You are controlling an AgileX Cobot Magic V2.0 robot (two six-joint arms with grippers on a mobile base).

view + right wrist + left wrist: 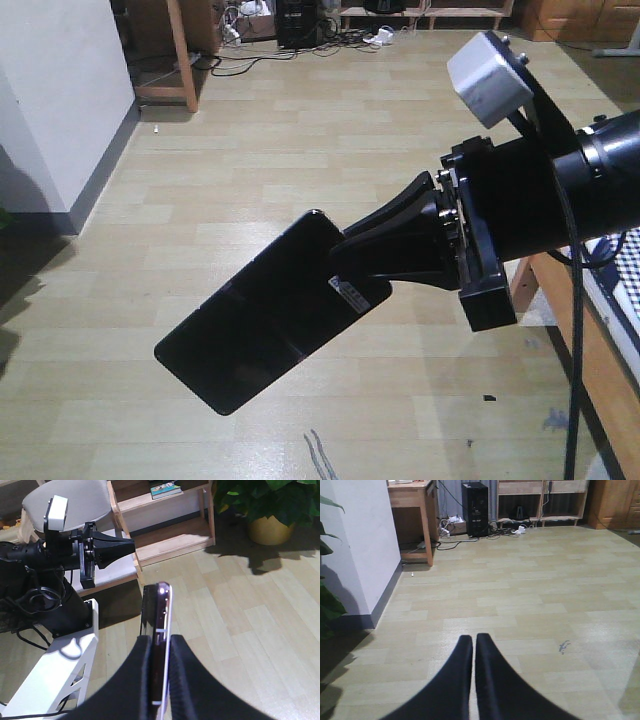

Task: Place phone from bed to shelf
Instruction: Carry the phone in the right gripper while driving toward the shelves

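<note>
While the right pincer [159,645] is pinching the phone [265,315] by its stickered end, the rest jutting beyond its tips over the floor, it should be travelling slowly and squeezing firmly toward the shelf [172,540] ahead, the left pincer [473,642] hanging pressed together, empty.

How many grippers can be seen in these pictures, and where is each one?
2. The right gripper is above the floor, shut on the phone. The left gripper is also above the floor, shut, with nothing between its fingers.
</note>
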